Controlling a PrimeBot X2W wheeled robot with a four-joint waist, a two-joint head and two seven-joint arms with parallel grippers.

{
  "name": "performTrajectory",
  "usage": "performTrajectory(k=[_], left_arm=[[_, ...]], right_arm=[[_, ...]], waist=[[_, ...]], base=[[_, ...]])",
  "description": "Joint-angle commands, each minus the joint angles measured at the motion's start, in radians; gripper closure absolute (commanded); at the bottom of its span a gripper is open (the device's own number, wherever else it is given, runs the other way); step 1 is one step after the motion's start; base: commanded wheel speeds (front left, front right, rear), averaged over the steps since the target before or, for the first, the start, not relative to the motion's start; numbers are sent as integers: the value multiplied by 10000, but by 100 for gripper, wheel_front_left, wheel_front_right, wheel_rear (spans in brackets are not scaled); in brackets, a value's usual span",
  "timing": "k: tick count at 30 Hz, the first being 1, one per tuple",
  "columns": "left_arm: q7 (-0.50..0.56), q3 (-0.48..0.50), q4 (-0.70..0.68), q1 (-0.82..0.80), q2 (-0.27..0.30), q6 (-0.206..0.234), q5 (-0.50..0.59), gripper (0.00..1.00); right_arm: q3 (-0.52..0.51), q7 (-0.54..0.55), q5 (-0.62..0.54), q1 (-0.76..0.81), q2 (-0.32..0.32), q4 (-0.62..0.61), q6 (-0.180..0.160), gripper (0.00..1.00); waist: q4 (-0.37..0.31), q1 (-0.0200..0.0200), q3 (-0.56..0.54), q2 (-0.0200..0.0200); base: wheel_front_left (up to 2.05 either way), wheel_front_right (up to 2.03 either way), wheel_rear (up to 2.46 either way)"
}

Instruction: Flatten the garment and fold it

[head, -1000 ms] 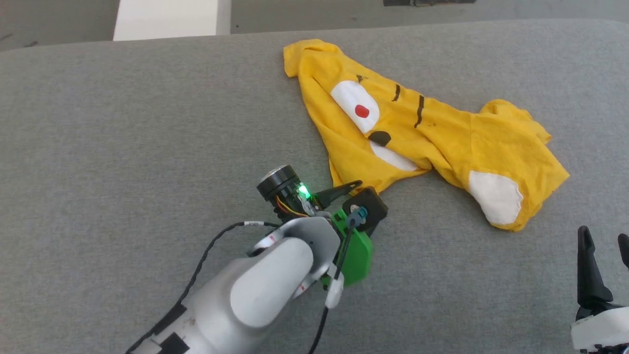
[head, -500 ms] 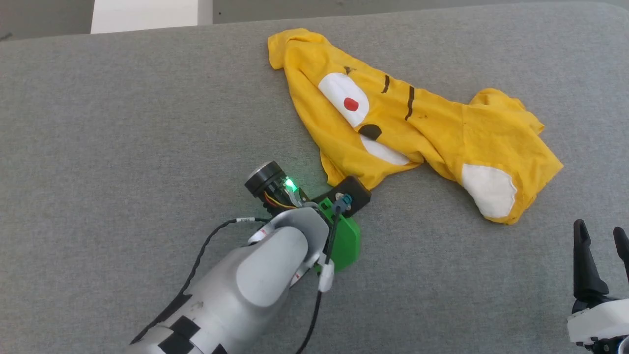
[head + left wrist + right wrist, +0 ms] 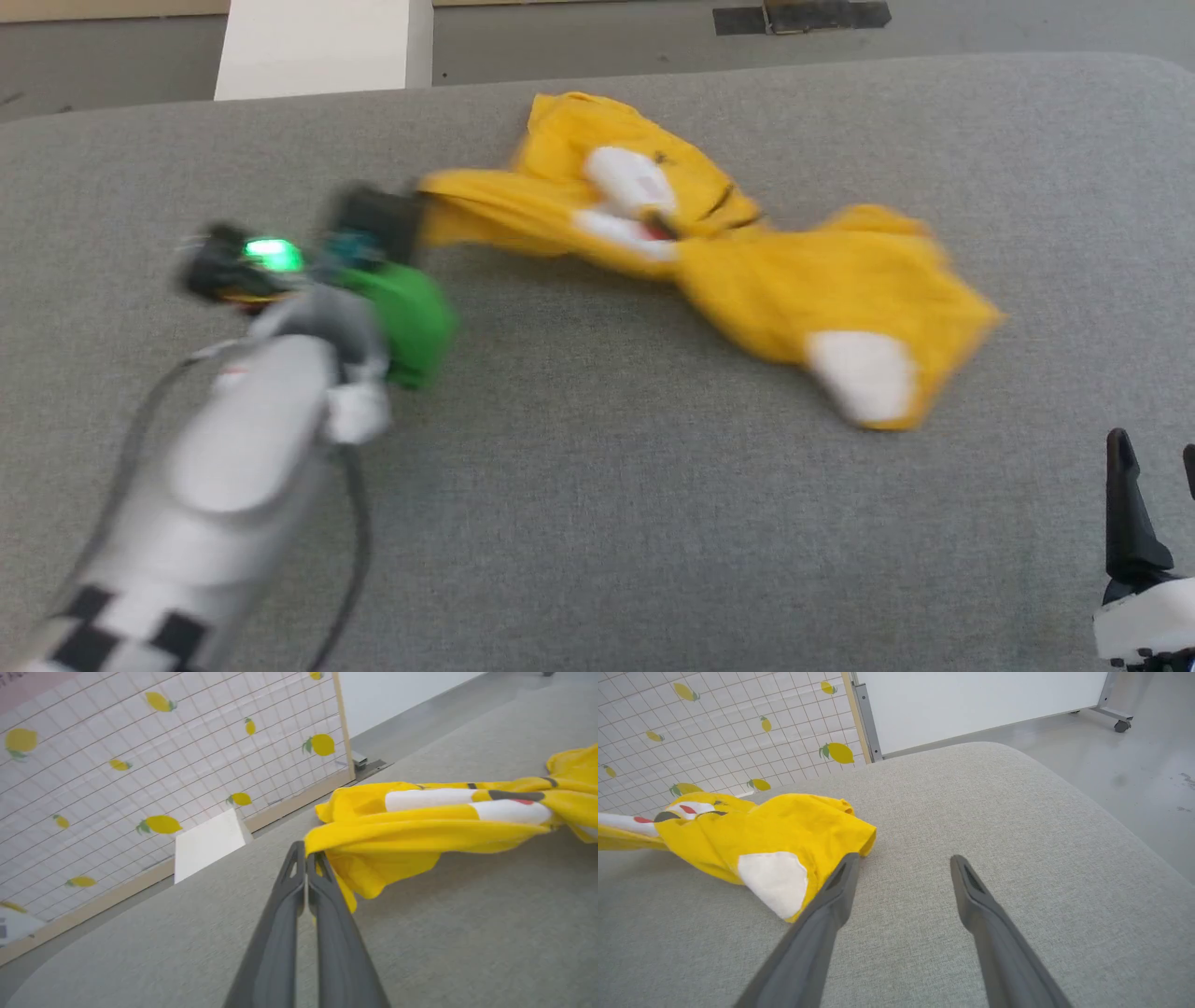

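The left gripper [image 3: 306, 851], open a second ago, now pinches an edge of the shirt [image 3: 747, 280] and has dragged it left, stretching the cloth across the far middle of the surface [image 3: 560, 523]. The right gripper [image 3: 904, 857] stays wide and empty at near right. Flattening has begun.

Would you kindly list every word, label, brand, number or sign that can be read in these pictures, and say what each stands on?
No text can be read anywhere.
On the garment: a cartoon face print only, no letters.
On the lemon-patterned panel: pictures and grid lines only.
On the left forearm: black-and-white checks, a pattern rather than writing; any small labels there are too blurred to read.
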Motion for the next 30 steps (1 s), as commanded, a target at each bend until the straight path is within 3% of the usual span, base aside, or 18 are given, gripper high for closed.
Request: performTrajectory(k=[1, 6, 7, 8, 9, 15, 18, 22, 26, 30], left_arm=[[187, 182, -129, 323, 339, 109, -212, 100], [921, 652, -346, 1395, 1400, 464, -667, 100], [956, 742, -393, 1589, 1405, 549, -809, 87], [972, 781, -480, 1809, 1408, 631, -903, 24], [910, 869, -590, 1984, 1357, 747, -1024, 0], [97, 1379, -1342, 2516, 1076, 1153, -1535, 0], [-41, 1454, -2524, 2616, 1163, 1393, -1455, 0], [574, 1059, -4585, 2532, 1314, 1537, -1055, 0], [1375, 328, -6039, 1977, 986, 1395, -668, 0], [1973, -859, -5998, 1171, -41, 793, -442, 0]], right_arm=[[-18, 26, -36, 96, 10, -52, -13, 0], [101, 132, -3, 110, 10, 3, -13, 0], [112, 136, 2, 102, 10, 9, -13, 0], [110, 140, -3, 93, 10, 16, -13, 0], [91, 141, -13, 86, 10, 21, -13, 0], [87, 233, -127, 91, 11, 39, -13, 0], [29, 286, -152, 166, 11, 17, -13, 0], [-3, 355, -137, 249, 11, -52, -13, 0], [-3, 352, -73, 202, 11, -106, -13, 0], [11, 341, -22, 112, 11, -62, -13, 0]], waist=[[-57, 1, 5, 0], [-178, 1, 140, 0], [-189, 1, 157, 0], [-196, 1, 175, 0], [-183, 1, 189, 0], [-34, 1, -53, 0], [79, 1, -252, 0], [209, 1, -347, 0], [247, 1, -203, 0], [233, 1, -11, 0]], base=[[0, 0, 0], [0, 0, 0], [0, 0, 0], [0, 0, 0], [0, 0, 0], [0, 0, 0], [0, 0, 0], [0, 0, 0], [0, 0, 0], [0, 0, 0]])
